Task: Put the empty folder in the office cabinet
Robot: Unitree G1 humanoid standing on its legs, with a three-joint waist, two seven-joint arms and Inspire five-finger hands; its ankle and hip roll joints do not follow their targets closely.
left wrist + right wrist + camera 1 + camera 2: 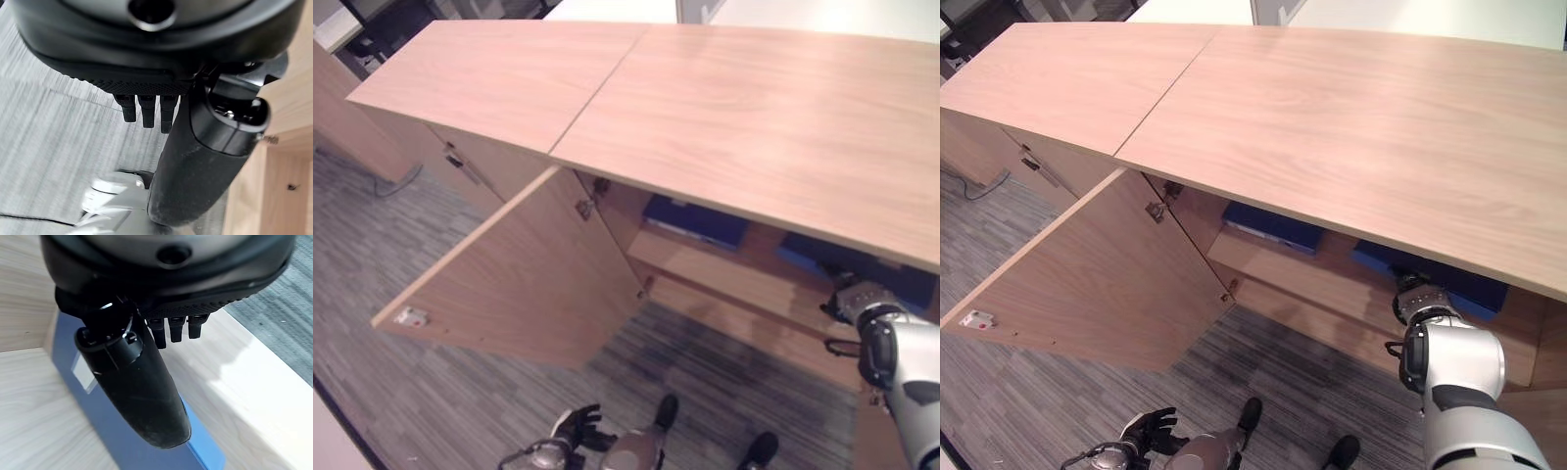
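My right hand, fingers relaxed above the blue folder on the cabinet shelf: I would back straight out without dragging it.

Pale matt wood grain across the cabinet top, open door and the shelf beside the right hand. Smooth, flat-finished blue folder under that hand's thumb, with a small white paper label. Matt black, finely textured plastic on the thumb itself. Grey ribbed carpet below the left hand. Small metal hinges inside the door.
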